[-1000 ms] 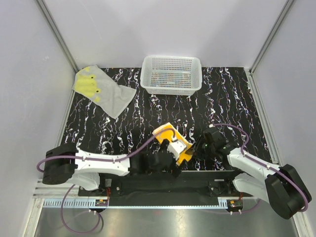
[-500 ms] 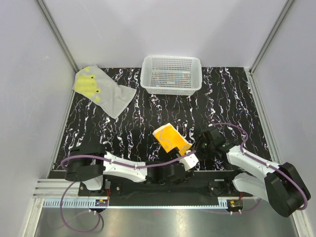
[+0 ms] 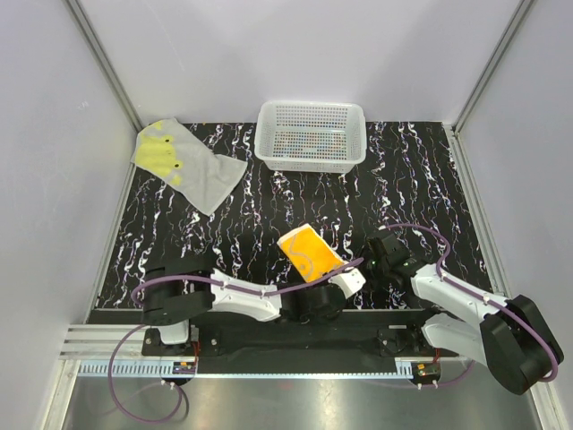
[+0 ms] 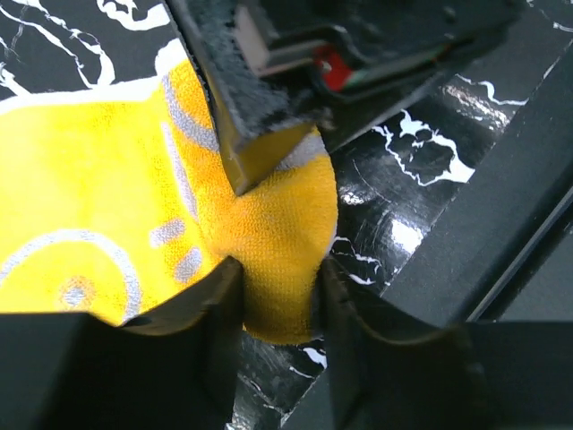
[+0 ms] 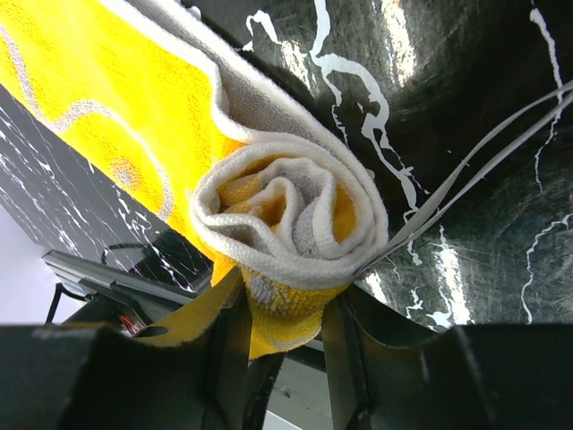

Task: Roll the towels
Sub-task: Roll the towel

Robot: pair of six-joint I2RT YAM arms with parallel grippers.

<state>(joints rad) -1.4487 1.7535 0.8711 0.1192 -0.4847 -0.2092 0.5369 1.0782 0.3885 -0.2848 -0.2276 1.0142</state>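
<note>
Left hand [image 4: 277,300]: a second ago it hovers over the orange towel [image 3: 307,253], covering its middle. Now it is off the top, down at the towel's near-right end, fingers pinched on that end.

Left arm: I see it folding in. The shoulder link swings right along the near edge of the desk, and the elbow tucks in below the towel.

Towel: the top face is now uncovered and reads as one flat, slanted rectangle.

Right hand [image 5: 282,336]: stays in place, clamped on the same rolled end.
</note>
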